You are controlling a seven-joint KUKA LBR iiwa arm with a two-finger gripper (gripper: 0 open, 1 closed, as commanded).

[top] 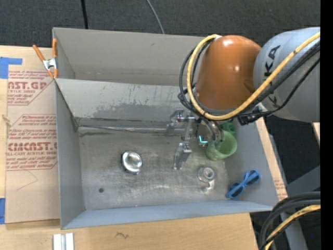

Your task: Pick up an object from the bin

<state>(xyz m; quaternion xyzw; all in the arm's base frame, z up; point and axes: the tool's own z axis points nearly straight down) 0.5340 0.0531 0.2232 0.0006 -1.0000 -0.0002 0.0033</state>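
My gripper (193,149) hangs under the arm's orange dome in the right half of the bin, open, with nothing between its fingers. One metal finger (180,158) reaches down to the bin floor; the other stands close against a green plastic cup (225,145) that lies just to its right, partly under the arm. A small clear and silver ring-shaped piece (207,176) lies on the floor just in front of the gripper.
A round shiny metal cap (131,161) lies on the floor left of centre. A blue plastic piece like toy glasses (242,184) rests in the front right corner. The bin's sloped walls close in on all sides.
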